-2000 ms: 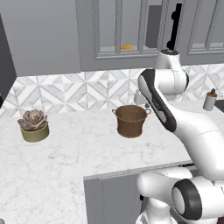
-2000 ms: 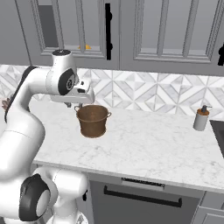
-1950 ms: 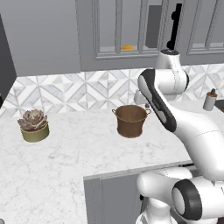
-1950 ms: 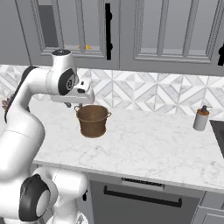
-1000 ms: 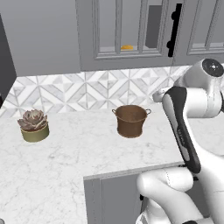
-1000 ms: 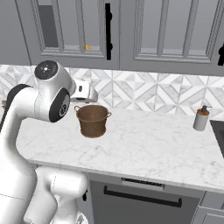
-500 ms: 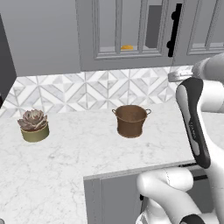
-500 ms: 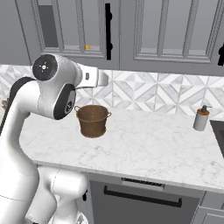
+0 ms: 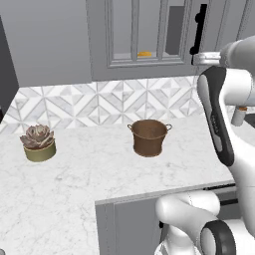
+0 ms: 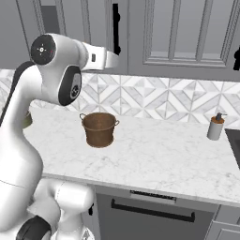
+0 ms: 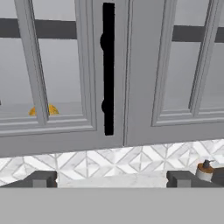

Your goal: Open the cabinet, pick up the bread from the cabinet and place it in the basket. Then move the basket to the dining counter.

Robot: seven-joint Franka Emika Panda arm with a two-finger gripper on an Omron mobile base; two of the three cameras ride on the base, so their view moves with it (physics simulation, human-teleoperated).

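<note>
hand (image 11: 109, 178) raised up in front of the cabinet (image 11: 61, 65), pointing at it, not touching anything. its two fingertips (image 11: 40, 178) sit wide apart at the bottom of the hand view, so it's released, nothing between them. the black handle (image 11: 108, 70) runs vertical straight ahead of the hand, on the right edge of the barred glass door. door is closed.

bread (image 11: 43, 110) is inside the cabinet on the lower shelf, behind the glass, partly hidden by a door bar; from the left base view it shows as a small orange spot (image 9: 144, 53) behind the pane.

basket (image 9: 149, 137) stands upright on the marble table (image 9: 74, 174), near the tiled wall, well below the cabinet, nothing visible in it. from the right side it sits just beside the arm's upper link (image 10: 99, 129).

potted succulent (image 9: 38, 143) far off to the left on the same table. soap bottle (image 10: 215, 126) off to the right near the wall.
</note>
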